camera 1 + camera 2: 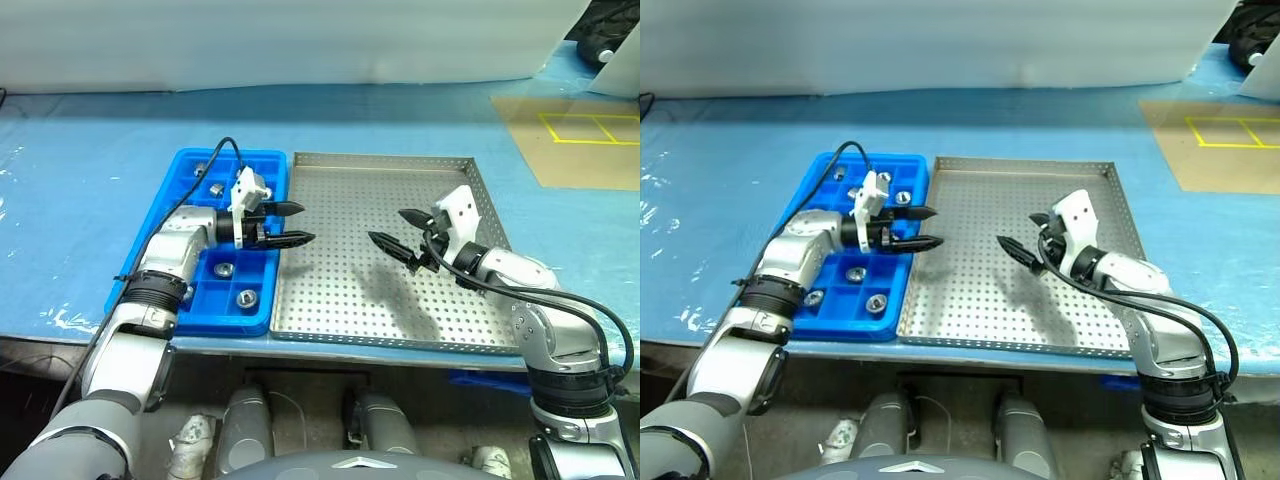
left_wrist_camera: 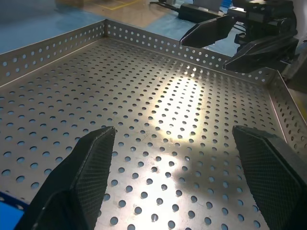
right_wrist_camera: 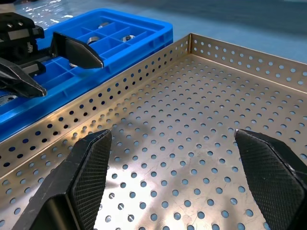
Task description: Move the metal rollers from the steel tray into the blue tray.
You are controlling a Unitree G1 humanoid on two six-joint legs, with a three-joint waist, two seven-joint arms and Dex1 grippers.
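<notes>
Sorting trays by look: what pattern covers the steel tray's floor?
Evenly spaced small round holes across the square silver steel tray, clearest in the left wrist view.

Two trays sit side by side on the table: one blue tray (image 1: 880, 157) on the left and one steel tray (image 1: 970, 300) on the right. I count seven metal rollers (image 1: 876, 302), all in the blue tray's compartments: four toward the far end and three toward the near end. The left arm covers part of that tray, so seven is what can be made out. Two grippers hang over the trays, the left gripper (image 1: 936, 227) and the right gripper (image 1: 1016, 229), each with two black fingers.
</notes>
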